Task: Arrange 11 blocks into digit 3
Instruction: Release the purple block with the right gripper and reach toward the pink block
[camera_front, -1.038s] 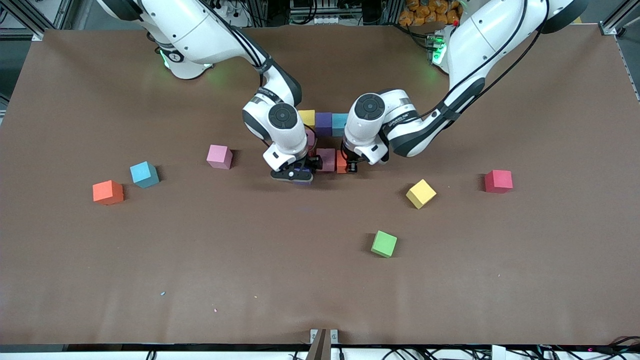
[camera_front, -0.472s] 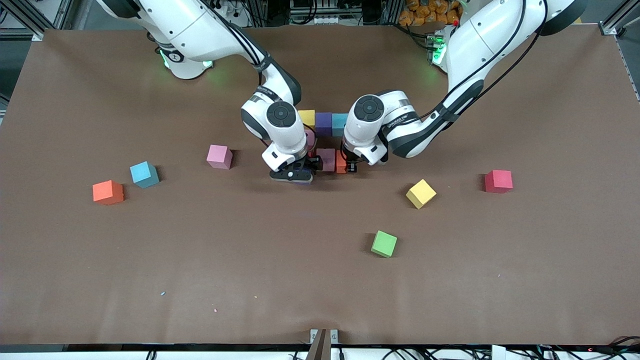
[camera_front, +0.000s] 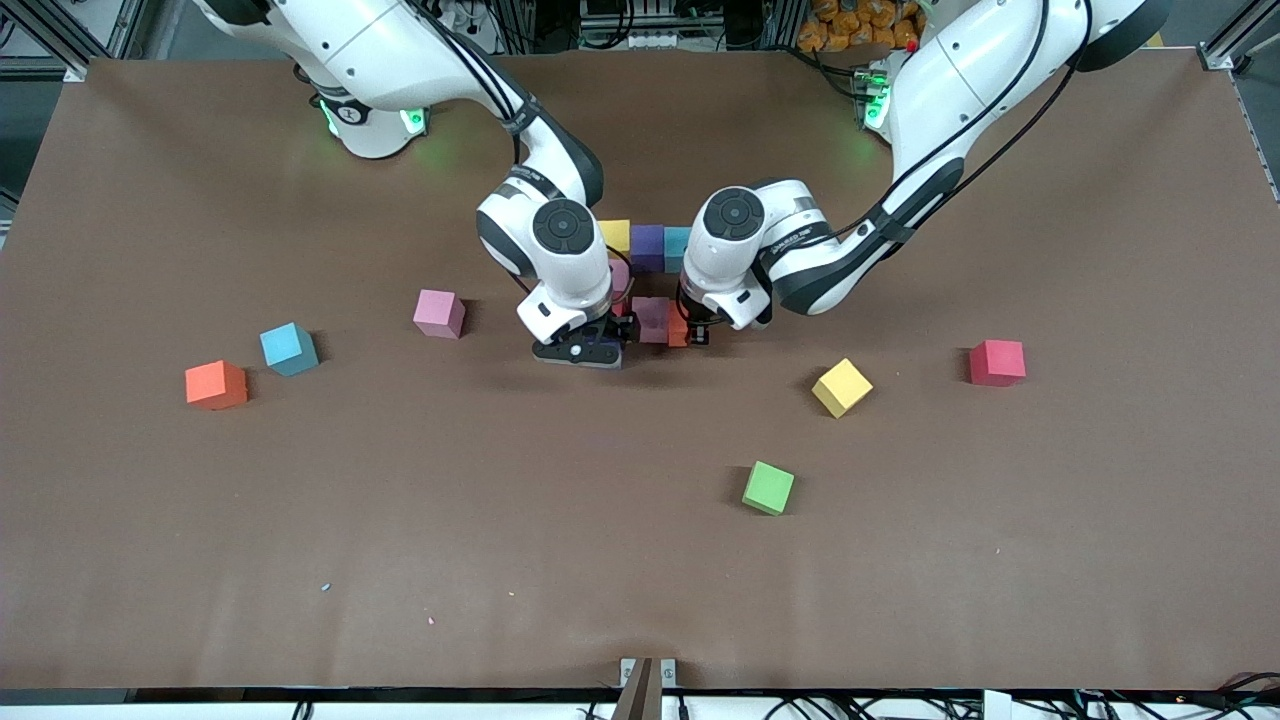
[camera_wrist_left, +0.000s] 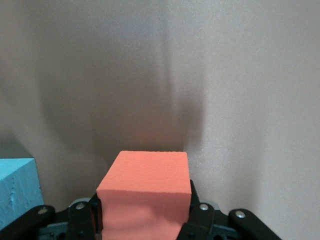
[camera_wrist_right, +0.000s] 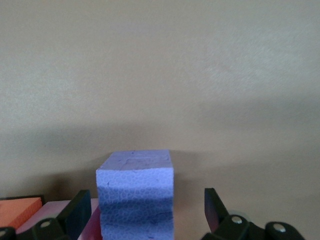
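My left gripper (camera_front: 688, 330) (camera_wrist_left: 145, 207) is shut on an orange block (camera_wrist_left: 147, 190) (camera_front: 679, 326), low beside a mauve-pink block (camera_front: 652, 318) of the figure. My right gripper (camera_front: 578, 352) (camera_wrist_right: 147, 209) stands open around a purple block (camera_wrist_right: 135, 192), with a gap at each finger; the hand hides that block in the front view. The figure's back row is yellow (camera_front: 614, 236), purple (camera_front: 648, 246) and blue (camera_front: 677, 245) blocks, with a pink one (camera_front: 620, 275) partly hidden under the right arm.
Loose blocks lie about: pink (camera_front: 439, 313), blue (camera_front: 288, 348) and orange (camera_front: 215, 385) toward the right arm's end; yellow (camera_front: 841, 387) and red (camera_front: 996, 362) toward the left arm's end; green (camera_front: 768, 488) nearer the front camera.
Both hands have shifted slightly toward the right arm's end of the table. The left still grips the orange block and the right stays open.
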